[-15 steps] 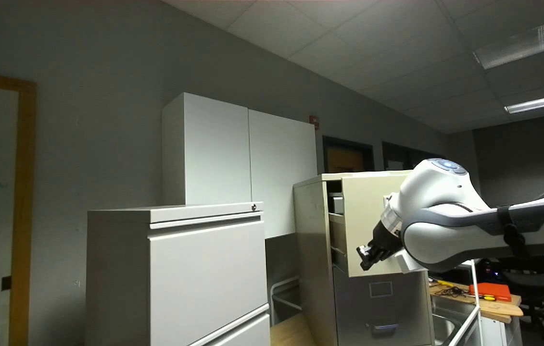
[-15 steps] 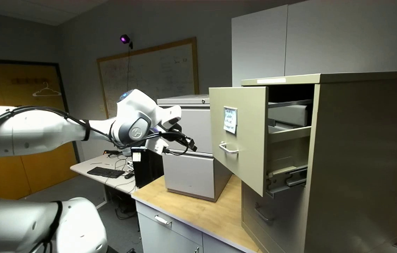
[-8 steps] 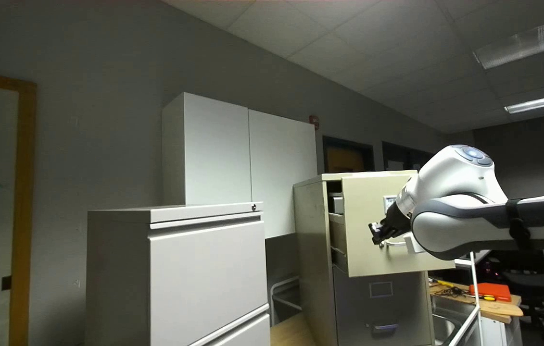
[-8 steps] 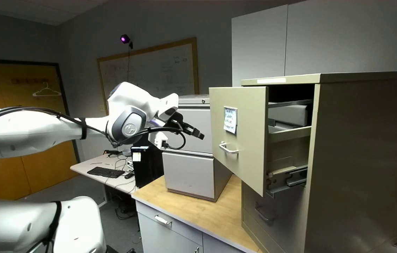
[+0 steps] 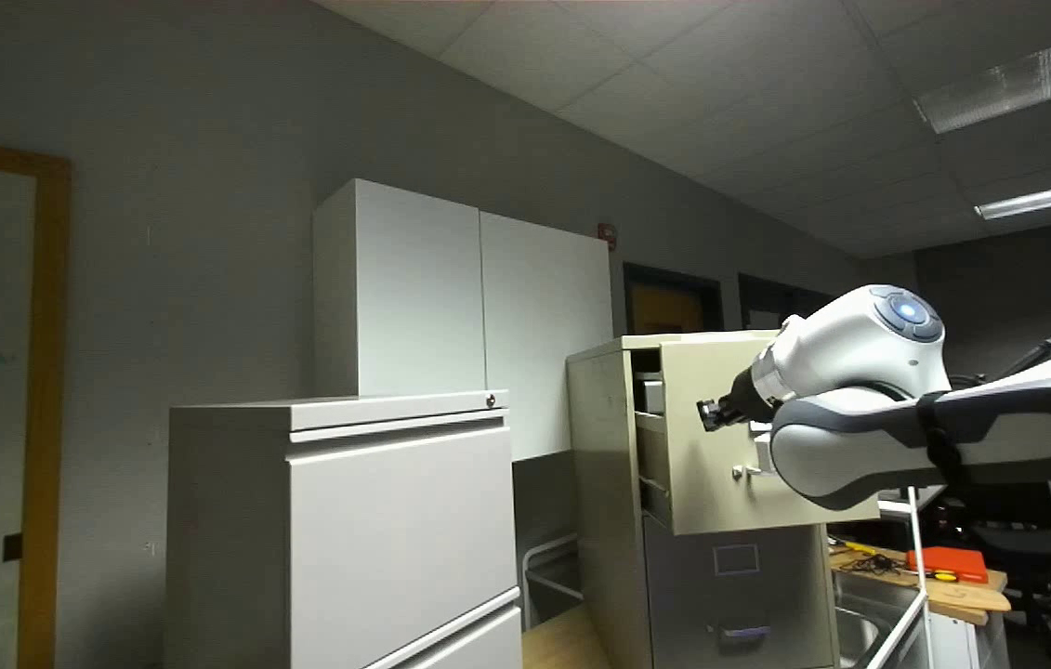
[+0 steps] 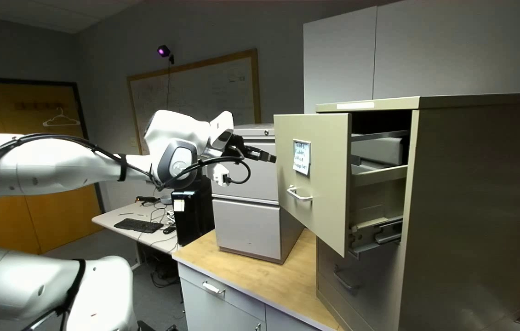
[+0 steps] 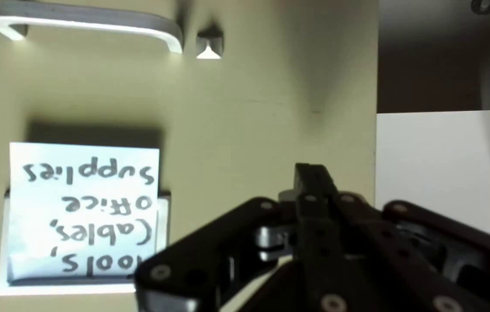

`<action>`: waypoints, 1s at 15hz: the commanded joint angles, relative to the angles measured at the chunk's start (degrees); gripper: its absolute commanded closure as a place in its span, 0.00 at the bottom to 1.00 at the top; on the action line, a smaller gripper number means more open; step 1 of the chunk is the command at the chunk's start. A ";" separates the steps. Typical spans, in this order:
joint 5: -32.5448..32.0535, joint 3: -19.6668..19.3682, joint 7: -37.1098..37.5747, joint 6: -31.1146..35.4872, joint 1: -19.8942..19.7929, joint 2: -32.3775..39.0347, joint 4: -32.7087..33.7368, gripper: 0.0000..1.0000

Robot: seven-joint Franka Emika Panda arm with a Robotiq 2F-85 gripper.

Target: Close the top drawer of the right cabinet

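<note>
The drawer point(image 6: 319, 180) stands pulled well out at the top of the tan cabinet point(image 6: 466, 207). The fingers point(image 7: 303, 177) are pressed together and point at the drawer's front; whether they touch it I cannot tell. In the wrist view the label point(image 7: 82, 188) sits at nine o'clock from their tips, the handle point(image 7: 84, 18) at ten, the knob point(image 7: 209, 47) at eleven. In both exterior views the grey cabinet point(image 5: 376, 544) is at nine o'clock from the drawer; in an exterior view it stands on the table point(image 6: 250, 275).
</note>
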 commanded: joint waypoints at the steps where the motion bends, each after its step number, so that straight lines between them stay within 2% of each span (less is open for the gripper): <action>1: -0.14 3.66 2.48 4.04 -3.52 5.97 4.32 1.00; 5: -0.27 8.70 3.93 7.28 -8.81 10.78 7.48 1.00; 12: -0.32 22.13 9.58 9.66 -26.79 16.22 12.58 1.00; 15: 0.33 27.65 10.81 10.51 -31.87 19.84 15.38 1.00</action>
